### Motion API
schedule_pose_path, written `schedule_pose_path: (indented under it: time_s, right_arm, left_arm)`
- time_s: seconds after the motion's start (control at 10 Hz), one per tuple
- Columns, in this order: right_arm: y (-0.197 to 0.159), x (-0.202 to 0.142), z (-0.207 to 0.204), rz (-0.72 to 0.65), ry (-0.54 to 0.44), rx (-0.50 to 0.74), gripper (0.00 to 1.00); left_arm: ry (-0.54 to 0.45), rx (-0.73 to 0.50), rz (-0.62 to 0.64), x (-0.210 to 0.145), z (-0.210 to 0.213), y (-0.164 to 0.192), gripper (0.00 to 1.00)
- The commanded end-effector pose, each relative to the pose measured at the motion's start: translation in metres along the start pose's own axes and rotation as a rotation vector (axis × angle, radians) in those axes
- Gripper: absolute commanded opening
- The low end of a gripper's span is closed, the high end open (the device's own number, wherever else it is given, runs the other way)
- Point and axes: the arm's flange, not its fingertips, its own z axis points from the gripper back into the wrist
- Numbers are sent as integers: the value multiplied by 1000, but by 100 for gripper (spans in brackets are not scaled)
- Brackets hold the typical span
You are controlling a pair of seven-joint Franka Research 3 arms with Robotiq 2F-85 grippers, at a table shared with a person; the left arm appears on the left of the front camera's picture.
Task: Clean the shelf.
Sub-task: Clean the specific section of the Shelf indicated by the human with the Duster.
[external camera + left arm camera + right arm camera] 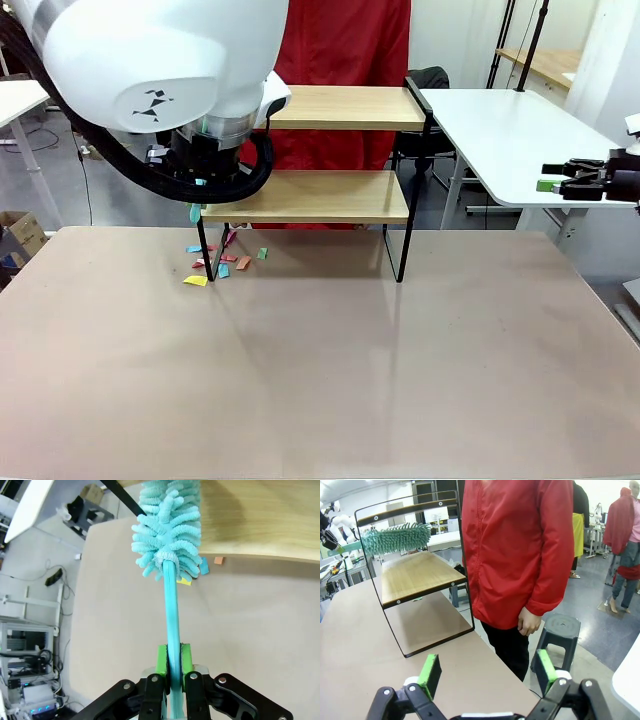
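The tan table (400, 380) carries the shelf (320, 197), whose lower board lies just ahead of the left gripper (173, 656). Small coloured paper scraps (222, 265) lie on the table below that gripper, around one shelf leg.

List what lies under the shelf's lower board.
Small coloured paper scraps lie on the table around the left legs of the shelf. The left arm covers the board's left end.
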Motion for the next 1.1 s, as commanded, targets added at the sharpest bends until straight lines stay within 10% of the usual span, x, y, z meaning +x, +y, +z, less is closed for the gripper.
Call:
schedule_pose_path:
  time_s: [0.0, 1.0]
  right_arm:
    - [1, 8, -1, -13, 11, -13, 100]
    - [1, 8, -1, -13, 11, -13, 100]
  left_arm:
    - [30, 27, 13, 2, -13, 4, 13]
    - [-100, -581, -412, -1, -2, 72, 13]
